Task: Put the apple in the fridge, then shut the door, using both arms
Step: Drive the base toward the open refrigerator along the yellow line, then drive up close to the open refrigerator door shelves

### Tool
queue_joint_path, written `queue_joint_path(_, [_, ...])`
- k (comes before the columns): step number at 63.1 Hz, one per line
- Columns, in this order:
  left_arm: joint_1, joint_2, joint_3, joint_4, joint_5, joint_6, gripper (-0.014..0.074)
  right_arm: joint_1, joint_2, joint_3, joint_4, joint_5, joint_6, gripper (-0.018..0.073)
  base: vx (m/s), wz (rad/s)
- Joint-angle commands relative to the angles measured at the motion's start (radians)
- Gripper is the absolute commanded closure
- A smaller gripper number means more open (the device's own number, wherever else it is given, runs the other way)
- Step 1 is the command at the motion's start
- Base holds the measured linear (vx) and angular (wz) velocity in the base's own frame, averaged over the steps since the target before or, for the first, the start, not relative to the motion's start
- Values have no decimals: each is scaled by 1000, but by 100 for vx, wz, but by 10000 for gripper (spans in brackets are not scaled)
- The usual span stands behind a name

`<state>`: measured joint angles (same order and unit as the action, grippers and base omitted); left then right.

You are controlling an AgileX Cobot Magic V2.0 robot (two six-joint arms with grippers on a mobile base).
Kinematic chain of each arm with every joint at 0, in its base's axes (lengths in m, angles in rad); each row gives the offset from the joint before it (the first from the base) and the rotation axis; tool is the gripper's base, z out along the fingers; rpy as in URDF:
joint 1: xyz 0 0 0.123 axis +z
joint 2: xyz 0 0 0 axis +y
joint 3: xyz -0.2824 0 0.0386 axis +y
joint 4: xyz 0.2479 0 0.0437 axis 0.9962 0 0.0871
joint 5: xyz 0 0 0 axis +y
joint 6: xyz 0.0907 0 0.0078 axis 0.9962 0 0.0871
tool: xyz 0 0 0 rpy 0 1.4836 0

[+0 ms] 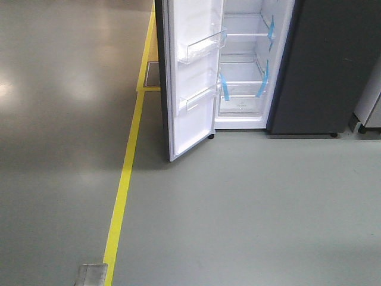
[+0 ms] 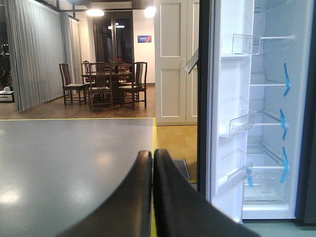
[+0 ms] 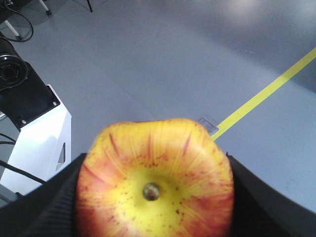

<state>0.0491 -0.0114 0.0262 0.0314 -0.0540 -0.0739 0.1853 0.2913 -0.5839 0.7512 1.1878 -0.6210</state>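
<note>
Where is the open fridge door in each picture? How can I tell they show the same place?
Front view: the tall dark grey fridge door with white lining and clear bins stands open at top centre.
Left wrist view: the door is right of centre, open.
Right wrist view: not in it; a round red-and-yellow apple fills the bottom.
Shared landmark: the yellow floor line, seen in all three.

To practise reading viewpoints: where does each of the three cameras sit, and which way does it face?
Front: high, tilted down at grey floor and the tall dark grey, white-lined fridge, door open; no body shows.
Left wrist: level behind the shut black left gripper, facing the fridge.
Right wrist: looks down at floor past the right gripper clamping the round red-yellow apple.
Front and left wrist share the fridge.
</note>
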Motion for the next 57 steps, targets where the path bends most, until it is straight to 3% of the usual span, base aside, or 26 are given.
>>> queue_joint_path(1, [1, -14, 21, -9, -73, -7, 603, 1, 13, -24, 55, -47, -2, 192, 21, 1])
queue_joint_path(57, [1, -14, 21, -9, -73, -7, 603, 1, 13, -24, 55, -47, -2, 192, 21, 1])
